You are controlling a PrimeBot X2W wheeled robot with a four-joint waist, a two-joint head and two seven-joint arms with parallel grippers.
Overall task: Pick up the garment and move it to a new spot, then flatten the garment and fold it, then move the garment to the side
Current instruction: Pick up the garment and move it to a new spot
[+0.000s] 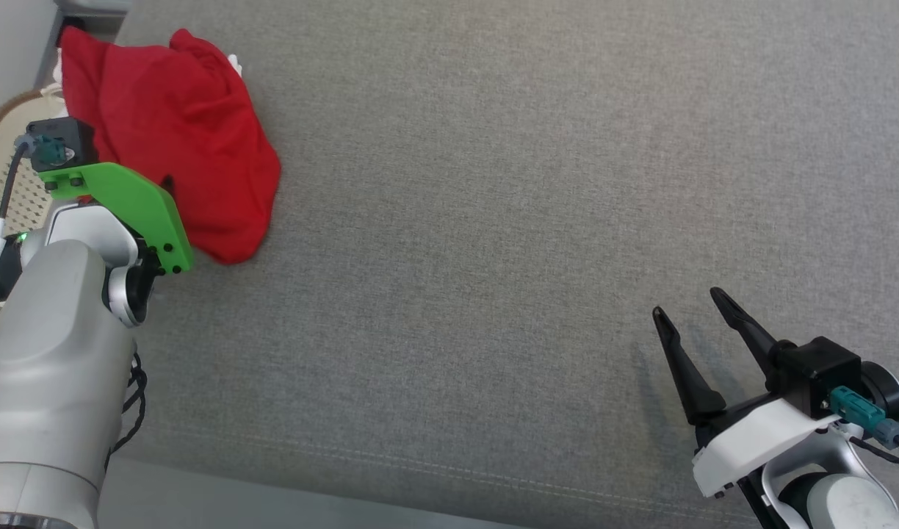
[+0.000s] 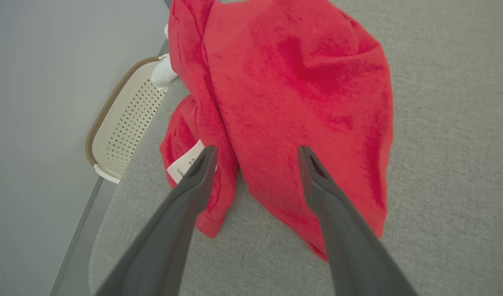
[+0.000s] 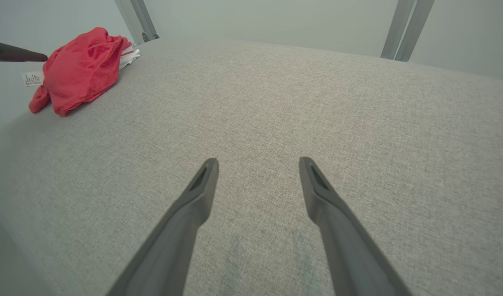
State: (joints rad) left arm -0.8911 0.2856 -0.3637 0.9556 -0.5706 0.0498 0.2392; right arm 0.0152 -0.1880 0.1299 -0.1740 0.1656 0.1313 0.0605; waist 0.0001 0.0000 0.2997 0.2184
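Upholstery-like grey fabric point(image 1: 493, 220) covers the whole work surface, and the red garment point(image 1: 178, 139) lies bunched in a heap at its far left corner, one edge reaching the surface's border. The first step, picking the garment up to carry it to a new spot, looks to be in hand but not yet made: nothing is lifted, flattened or folded. The left gripper point(image 2: 256, 152) hangs over the near part of the heap with its jaws spread wide and nothing between them, one finger over a rolled fold and the other over the broad red panel; whether the tips touch the cloth cannot be told. The right gripper point(image 1: 687, 303) hovers low over bare fabric at the near right, well apart from the garment, jaws likewise released and empty. The next move, as I judge it, calls for the left arm to sink into the heap and pinch a thick fold, since thin cloth could slip free. A cream perforated basket point(image 2: 130, 123) with a brown rim sits just off the surface's left edge, and a bit of white cloth point(image 2: 163, 76) peeks from behind the garment. A small white care label point(image 2: 183, 162) pokes out beside the left finger; its print is too small to read, and no brand is legible.
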